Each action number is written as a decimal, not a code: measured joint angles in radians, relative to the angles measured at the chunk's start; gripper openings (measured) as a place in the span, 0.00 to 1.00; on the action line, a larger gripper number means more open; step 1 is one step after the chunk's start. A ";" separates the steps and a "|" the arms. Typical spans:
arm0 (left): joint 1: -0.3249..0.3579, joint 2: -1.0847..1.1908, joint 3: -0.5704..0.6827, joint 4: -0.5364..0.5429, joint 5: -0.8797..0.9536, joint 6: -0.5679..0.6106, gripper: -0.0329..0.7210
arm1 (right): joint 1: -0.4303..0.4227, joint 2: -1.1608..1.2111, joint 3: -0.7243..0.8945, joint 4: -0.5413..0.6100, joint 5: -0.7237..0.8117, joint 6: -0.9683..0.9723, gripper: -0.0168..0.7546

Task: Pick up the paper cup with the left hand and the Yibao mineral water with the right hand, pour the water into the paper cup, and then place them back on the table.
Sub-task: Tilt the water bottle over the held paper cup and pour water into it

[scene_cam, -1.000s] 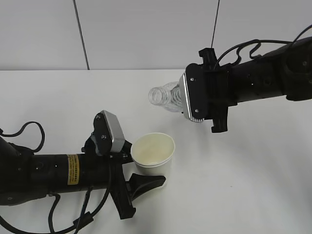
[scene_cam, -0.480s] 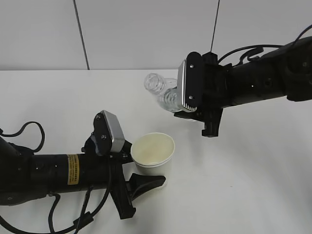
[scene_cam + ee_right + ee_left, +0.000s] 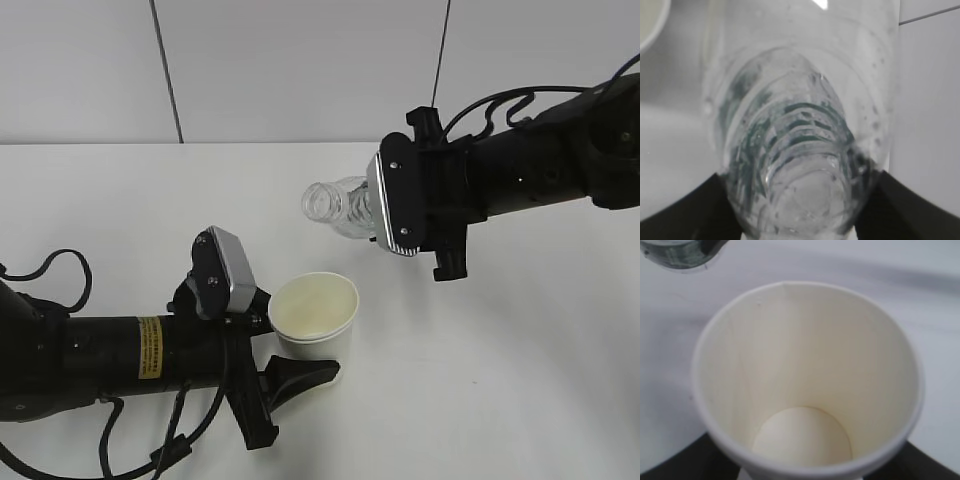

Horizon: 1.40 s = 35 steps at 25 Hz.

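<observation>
The paper cup [image 3: 314, 312] stands upright with my left gripper [image 3: 305, 342] shut on its lower wall; one black finger [image 3: 300, 375] shows in front. In the left wrist view the cup [image 3: 807, 365] fills the frame and its bottom looks dry. My right gripper [image 3: 392, 208] is shut on the Yibao mineral water bottle [image 3: 345, 208], which is tipped on its side with its open mouth pointing left, beyond the cup's far rim. The bottle's ribbed base [image 3: 805, 195] sits between dark fingers [image 3: 685, 212]. No stream of water shows.
The white table [image 3: 520, 380] stretches around both arms, with a grey wall behind it. Cables loop off the left arm near the table's front left. The bottle's mouth [image 3: 680, 252] shows at the top left of the left wrist view.
The right wrist rolled so that the bottle's mouth rose and moved back, then came down again to about where it was. The left arm and the cup have not moved.
</observation>
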 joint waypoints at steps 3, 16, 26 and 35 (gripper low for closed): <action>0.000 0.000 0.000 -0.004 0.000 0.000 0.64 | 0.000 -0.007 0.000 0.000 0.000 -0.069 0.56; 0.000 0.000 0.000 -0.004 -0.017 -0.025 0.64 | 0.000 -0.029 0.000 0.000 0.050 -0.312 0.56; -0.001 0.000 -0.045 0.084 -0.012 -0.116 0.64 | 0.000 -0.029 0.000 0.000 0.068 -0.374 0.56; -0.001 0.000 -0.062 0.107 0.006 -0.152 0.64 | 0.000 -0.029 0.000 0.000 0.089 -0.428 0.56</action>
